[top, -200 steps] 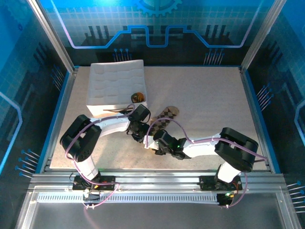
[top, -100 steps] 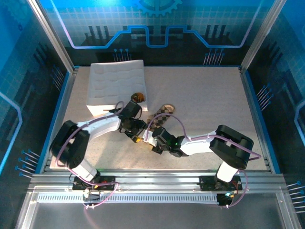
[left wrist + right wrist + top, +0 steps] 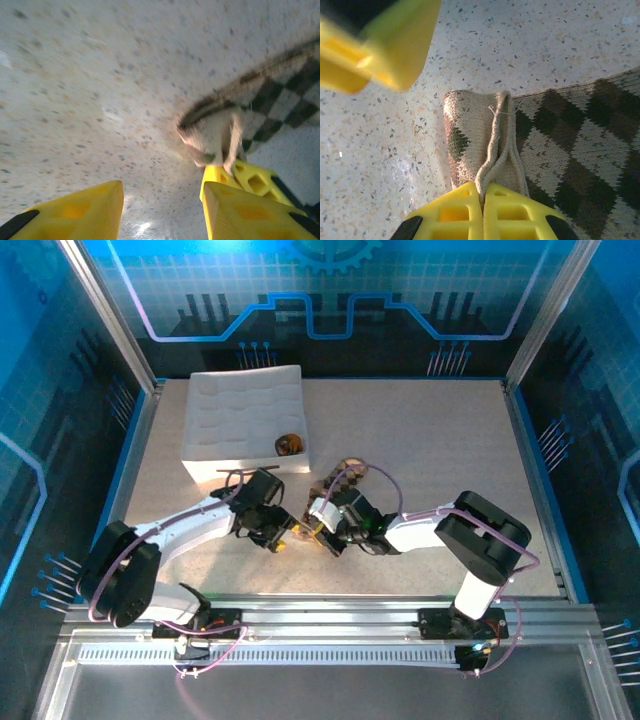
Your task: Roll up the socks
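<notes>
One sock: you have the argyle sock [image 3: 560, 150] flat on the speckled table [image 3: 450, 440], its near end folded over.
Right gripper [image 3: 482, 192]: your jaws are pinched tight on that folded end, with the arm extended low toward the left.
Left gripper [image 3: 162, 192]: your jaws stand apart holding nothing, just beside the fold, with the arm stretched low toward the right.

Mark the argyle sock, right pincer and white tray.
argyle sock [image 3: 475, 135]: right wrist view, folded end.
right pincer [image 3: 483, 192]: right wrist view, between its shut fingertips.
white tray [image 3: 235, 420]: top view, quilted floor.
</notes>
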Robot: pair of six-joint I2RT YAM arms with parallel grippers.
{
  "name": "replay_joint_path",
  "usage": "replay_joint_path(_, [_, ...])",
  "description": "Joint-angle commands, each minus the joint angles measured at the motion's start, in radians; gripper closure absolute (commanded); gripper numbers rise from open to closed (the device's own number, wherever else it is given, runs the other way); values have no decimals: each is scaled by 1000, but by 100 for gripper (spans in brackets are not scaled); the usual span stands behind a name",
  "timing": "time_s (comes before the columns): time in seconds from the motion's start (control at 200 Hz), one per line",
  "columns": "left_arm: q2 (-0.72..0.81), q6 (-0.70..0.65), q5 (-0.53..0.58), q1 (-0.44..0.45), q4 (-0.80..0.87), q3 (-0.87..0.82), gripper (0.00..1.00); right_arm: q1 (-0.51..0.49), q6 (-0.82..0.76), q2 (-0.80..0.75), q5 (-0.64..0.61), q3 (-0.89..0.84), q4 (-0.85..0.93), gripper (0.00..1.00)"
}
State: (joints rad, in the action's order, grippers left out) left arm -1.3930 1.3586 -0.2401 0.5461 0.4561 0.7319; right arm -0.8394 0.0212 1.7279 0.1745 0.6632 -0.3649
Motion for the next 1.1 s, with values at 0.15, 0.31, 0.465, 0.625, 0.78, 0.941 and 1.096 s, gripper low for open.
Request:
replay_joint_path(0.15, [-108, 31, 37, 51, -145, 19, 50, 80, 135, 121, 216, -7, 187, 100])
replay_joint_path(0.31, [-176, 15, 72, 51, -153, 39, 52, 113, 175, 156, 289, 2, 190, 100])
replay_joint_path(0.465, [-209, 17, 121, 52, -198, 48, 53, 118, 175, 177, 327, 12, 211, 100])
replay_joint_path(0.625, [-182, 49, 152, 52, -245, 30, 54, 124, 177, 191, 331, 23, 236, 100])
replay_joint_path(0.78, [-48, 89, 163, 54, -214, 13, 47, 146, 189, 193, 333, 32, 249, 100])
replay_joint_path(0.941, [-37, 111, 109, 48, -247, -27, 49, 160, 194, 201, 361, 49, 263, 100])
replay_joint_path(1.096, [-68, 116, 98, 48, -256, -40, 53, 167, 189, 212, 365, 66, 293, 100])
